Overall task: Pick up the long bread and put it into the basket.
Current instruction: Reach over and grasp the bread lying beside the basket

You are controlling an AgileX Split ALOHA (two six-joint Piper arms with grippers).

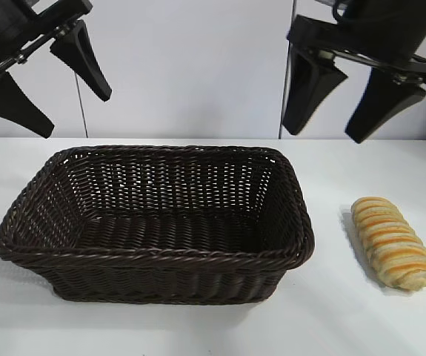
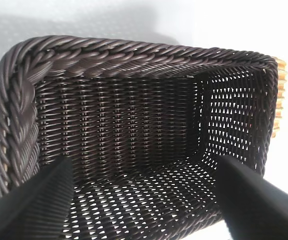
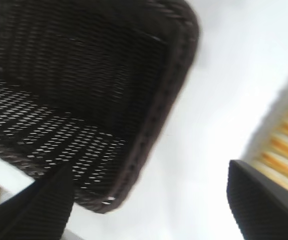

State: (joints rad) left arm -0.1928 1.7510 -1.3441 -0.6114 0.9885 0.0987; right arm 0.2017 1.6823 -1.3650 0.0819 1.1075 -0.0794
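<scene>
1. Long bread [image 1: 393, 242] lies on the white bench [image 1: 346, 319], just beside the basket's right end, not touching it. Basket [image 1: 153, 222] holds nothing.
2. Right gripper [image 1: 353, 100] hangs high above the bench, between basket end and bread, jaws wide apart & empty. Left gripper [image 1: 46, 78] parked high over the basket's left end, jaws also apart, nothing held.
3. Risk: bread lies at a slant to the bench edge. If the jaws come down w/o matching that angle, they'd likely catch a corner & spin or shove it away.
4. Risk: loaf looks soft; a hard squeeze prob. dents it, a light one may let it slip on the carry.
5. Risk: descent too near the basket, and a finger could snag the braided rim & drag the basket.
6. Materials: basket is dark brown woven wicker, rectangular, sloping sides, open weave w/ light showing through. Bread is elongated, golden-tan, ridged crosswise w/ orange-brown stripes, rounded ends. Bench smooth, matte.
</scene>
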